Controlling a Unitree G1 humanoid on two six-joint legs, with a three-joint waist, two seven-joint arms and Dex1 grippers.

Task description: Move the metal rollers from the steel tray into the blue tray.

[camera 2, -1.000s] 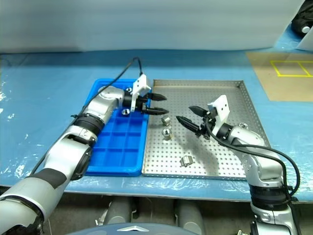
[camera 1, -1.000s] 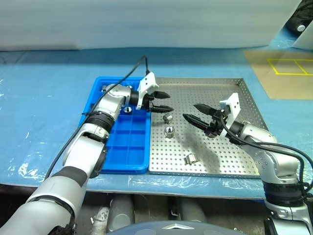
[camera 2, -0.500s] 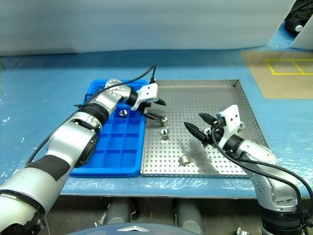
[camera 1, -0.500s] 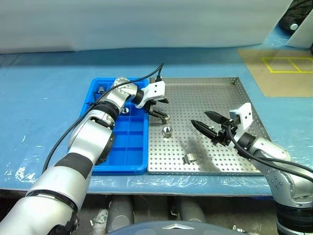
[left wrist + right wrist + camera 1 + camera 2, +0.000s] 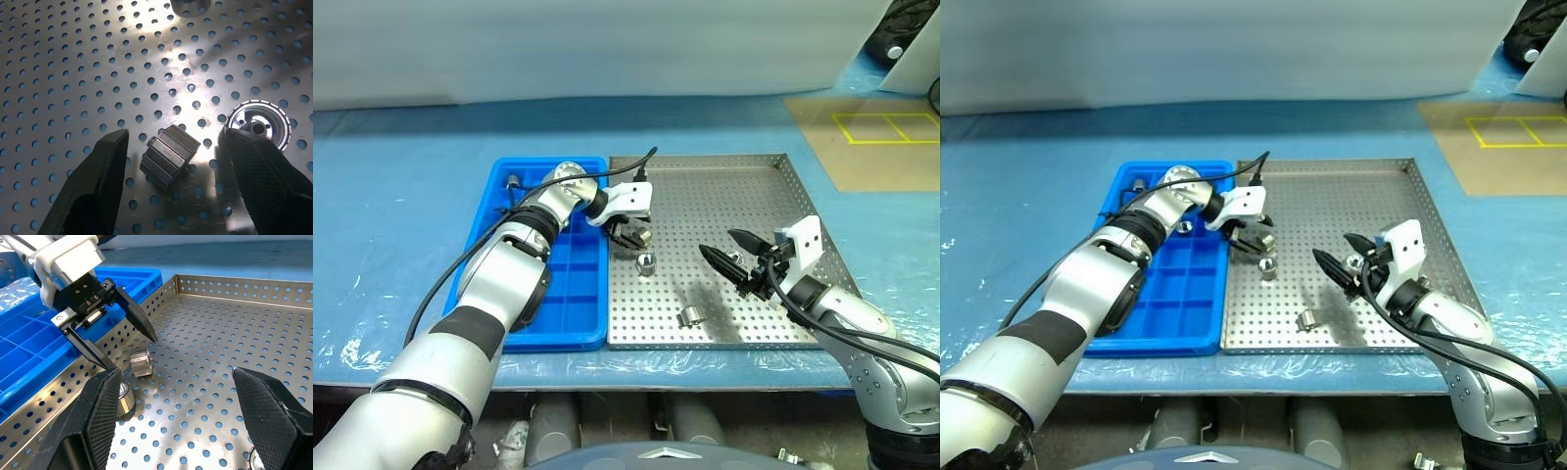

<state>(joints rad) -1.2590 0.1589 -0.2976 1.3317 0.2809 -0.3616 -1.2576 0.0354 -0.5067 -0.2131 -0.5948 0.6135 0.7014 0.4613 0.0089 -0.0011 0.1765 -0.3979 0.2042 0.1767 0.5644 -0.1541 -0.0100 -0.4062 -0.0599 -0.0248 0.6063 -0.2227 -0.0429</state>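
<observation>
Overhead, blue-covered tabletop (image 5: 401, 196) bearing two trays side by side: blue tray (image 5: 573, 294) with square compartments on the robot's left, steel tray (image 5: 724, 196) with perforated floor on its right, edges touching

Left claw (image 5: 631, 235) angled down over the steel tray's left part, close to the rim shared with the blue tray, black fingers (image 5: 98, 181) spread apart on either side of a ribbed metal roller (image 5: 169, 155) lying on its side on the perforated floor; fingers clear of it on both sides, not clamped

Second roller (image 5: 646, 262) standing upright on the steel tray just nearer the robot than the first, dark centre hole facing up; seen also in the left wrist view (image 5: 258, 128) just beside one finger

Third roller (image 5: 691, 317) tipped on its side near the steel tray's near rim, well apart from the other two

Right claw (image 5: 728, 253) held above the steel tray's right half, nearly level, pointing toward the left claw, fingers wide apart and holding nothing

Right wrist view looking between its own two fingers (image 5: 100, 421) toward the left claw (image 5: 129, 350), the ribbed roller (image 5: 139, 362) between that claw's tips, the upright roller (image 5: 124, 399) just beside

Small metal pieces in two far compartments of the blue tray (image 5: 512, 180), too small to identify
</observation>
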